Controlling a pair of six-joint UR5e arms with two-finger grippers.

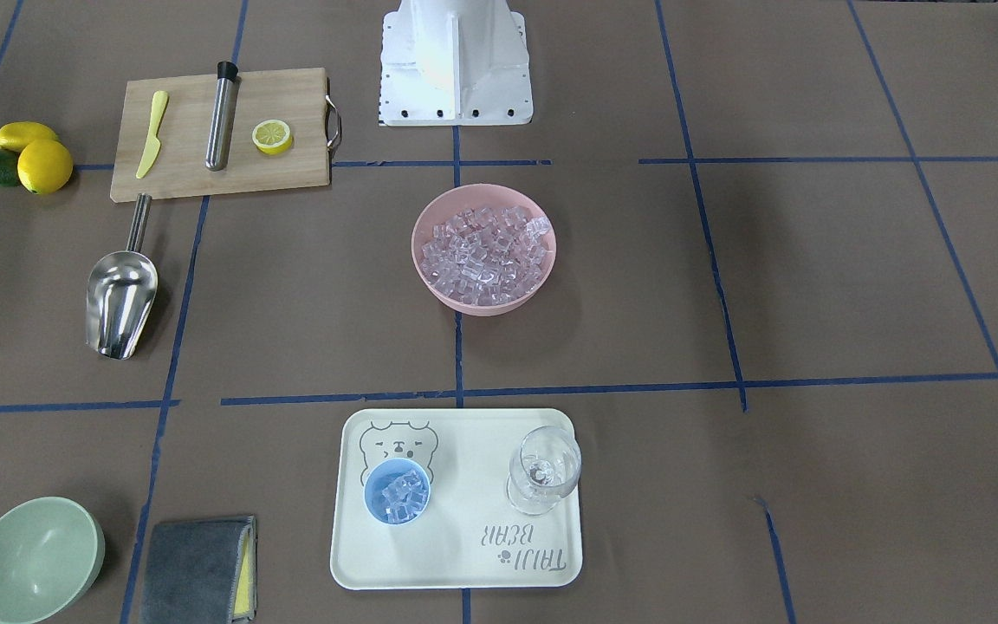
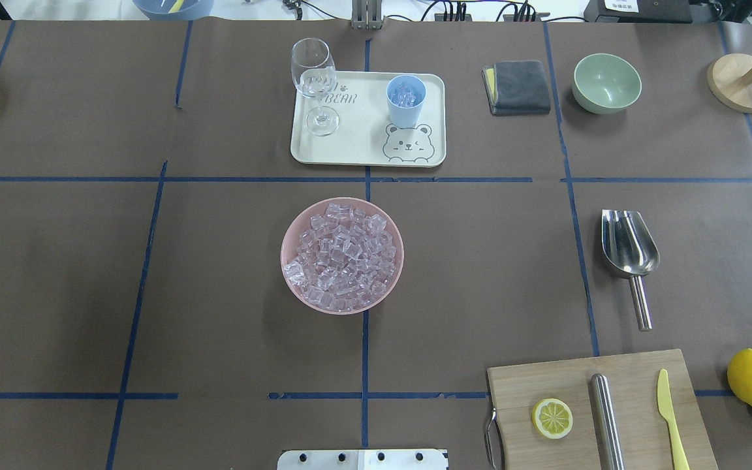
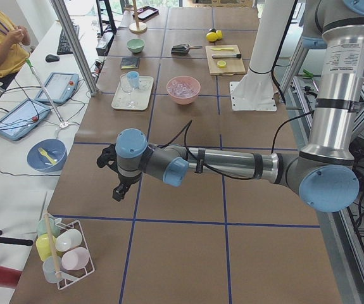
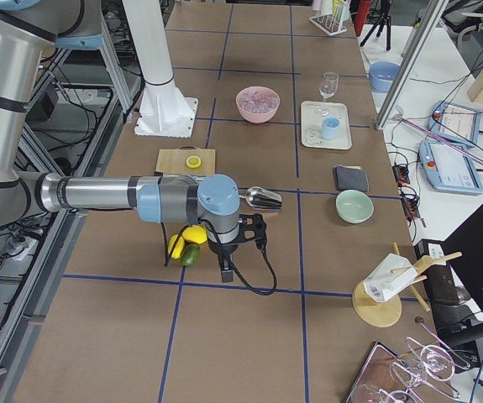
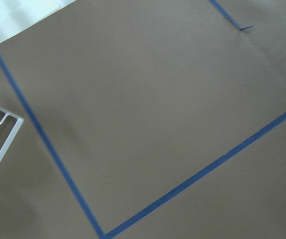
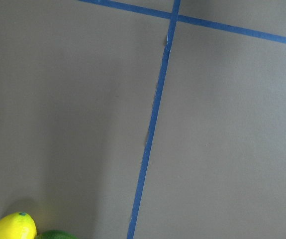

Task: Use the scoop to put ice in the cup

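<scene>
Scoop [image 1: 122, 295] lies mid-left on the tabletop, rigid, probably light, slick steel; grip its round handle [image 1: 139, 221] squarely or you'll roll it; left gripper [image 3: 116, 192] and right gripper [image 4: 226, 267] jaws, both wide apart.

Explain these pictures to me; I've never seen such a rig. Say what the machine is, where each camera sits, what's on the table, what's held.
The machine is a left arm and a right arm at one table. Two cameras look down, from behind and from across; two watch from the table's ends; one rides each wrist, seeing mostly bare table. The left gripper and right gripper hang aside; nothing shows in either. A pink bowl holds ice; the blue cup on the tray has a few pieces; the scoop lies free.
</scene>
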